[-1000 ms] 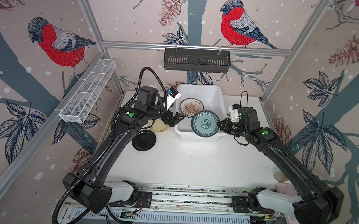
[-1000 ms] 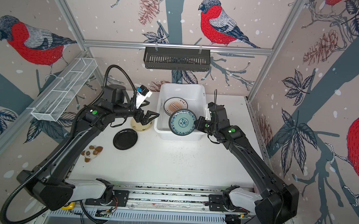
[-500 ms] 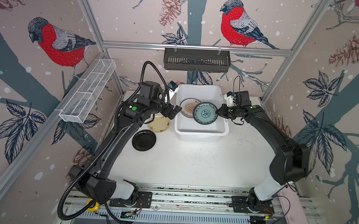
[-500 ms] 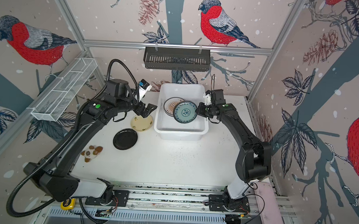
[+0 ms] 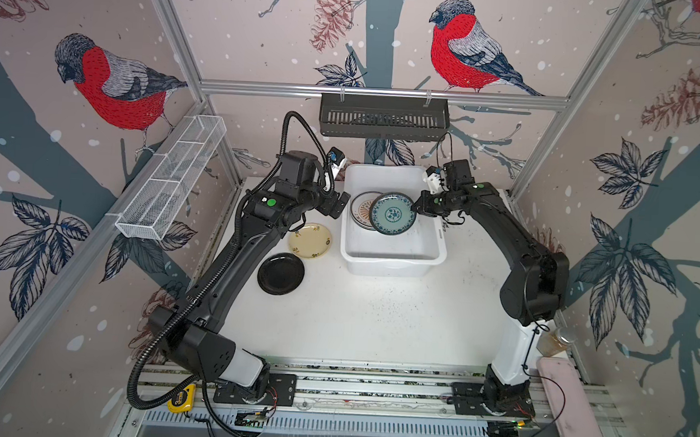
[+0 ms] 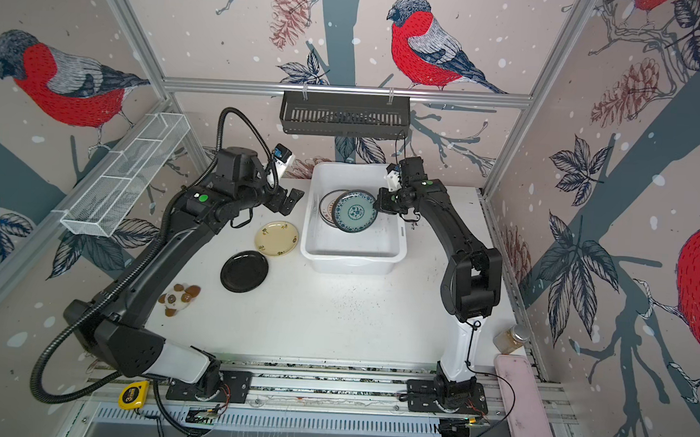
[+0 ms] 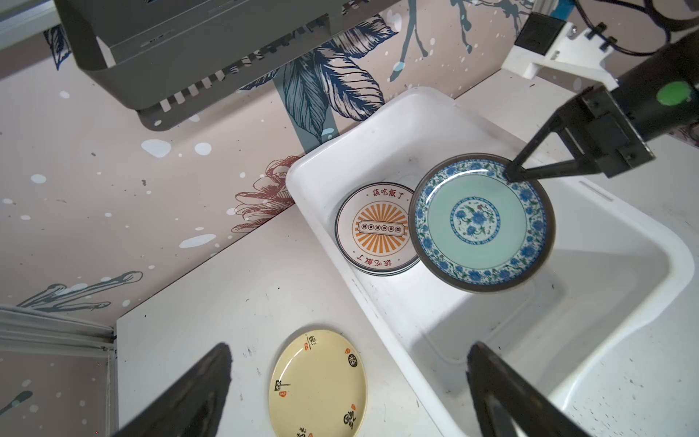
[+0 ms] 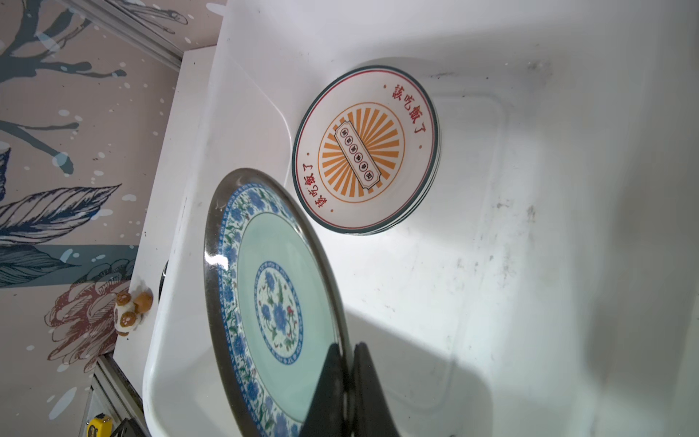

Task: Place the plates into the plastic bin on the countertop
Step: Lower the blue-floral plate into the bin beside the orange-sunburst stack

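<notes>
**Arms.** Both bases are bolted to the rails at the near edge. The left arm [image 5: 222, 278] rises from the near left and reaches far along the left side of the surface [image 5: 375, 321]. It ends in the left gripper [image 5: 334, 204], just left of the plastic bin [image 5: 391, 265]. Its fingers [image 7: 189, 393] stand wide apart and hold nothing. The right arm [image 5: 532, 280] stands up from the near right, folds at the elbow and stretches far and left over the bin's right rim. The right gripper [image 5: 417, 207] is clamped on the right edge of the teal plate [image 5: 393, 213]. In the right wrist view its fingers [image 8: 329, 382] pinch the rim from both faces.

**Task items.** The black plate [image 5: 281, 273] lies flat on the surface, left of the bin's near corner. The pale yellow plate [image 5: 309, 240] lies just beyond it, beside the bin's left wall. The teal plate hangs tilted above the bin floor. It overlaps the right side of a stack at the far left of the bin, topped by the sunburst plate [image 5: 361, 207]. Contact between them cannot be told, nor the stack's count.

**Surface and room.** A yellow tape measure [image 5: 181, 400] lies by the near rails on the left. A pink pad [image 5: 570, 407] and a jar [image 5: 555, 340] sit at the near right. The surface is white with dark specks. In a top view a small brown-and-white trinket [image 6: 179, 298] sits near its left edge. A white wire-mesh basket [image 5: 171, 188] hangs on the left wall rail. A black slotted rack [image 5: 383, 117] hangs on the far rail above the bin. The walls carry bullfinch wallpaper.
</notes>
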Controlling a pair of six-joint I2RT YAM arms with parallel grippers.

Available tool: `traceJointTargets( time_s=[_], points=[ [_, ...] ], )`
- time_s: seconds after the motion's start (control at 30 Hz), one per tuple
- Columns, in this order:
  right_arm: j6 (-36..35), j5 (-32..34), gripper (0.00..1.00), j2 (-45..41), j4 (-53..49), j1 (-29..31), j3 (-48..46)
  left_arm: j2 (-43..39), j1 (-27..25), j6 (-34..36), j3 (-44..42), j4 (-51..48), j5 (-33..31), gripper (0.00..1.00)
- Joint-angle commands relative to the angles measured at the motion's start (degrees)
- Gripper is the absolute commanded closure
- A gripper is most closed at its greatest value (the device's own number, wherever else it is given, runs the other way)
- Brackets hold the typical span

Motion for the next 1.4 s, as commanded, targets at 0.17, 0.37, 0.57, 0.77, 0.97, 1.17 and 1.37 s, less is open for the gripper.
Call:
traceJointTargets(
  time_s=[0.17, 0.37, 0.57, 0.77, 0.97, 1.17, 1.37],
  points=[
    [-0.57, 4.02, 0.98, 2.39, -2.72, 5.22, -0.89, -0.11, 0.13, -2.28, -3.01, 7.18, -2.78, 0.05],
    [-0.07, 7.31, 0.99, 4.63, -1.82, 8.43, -3.53, -0.64, 0.26, -2.49, -4.96, 10.25, -2.37, 0.05],
    [1.3, 8.3, 0.98, 5.72, -0.5, 9.32, -5.04, -1.0, 0.47, -3.13, -5.62, 10.86, -1.87, 0.05],
    [1.85, 8.6, 0.98, 7.52, 0.0, 10.01, -5.45, -1.7, 1.01, -3.65, -6.68, 12.03, -1.36, 0.05],
    [1.92, 8.74, 0.98, 9.0, 0.19, 10.45, -5.41, -2.46, 1.19, -3.62, -7.19, 11.9, -1.15, 0.05],
    [1.73, 9.65, 0.97, 10.29, 0.37, 10.48, -5.54, -3.1, 1.15, -3.94, -7.87, 12.49, -1.36, 0.05],
    [1.8, 10.4, 0.95, 11.33, 0.89, 10.52, -5.53, -3.45, 1.18, -4.2, -8.26, 12.52, -1.19, 0.05]
  ],
)
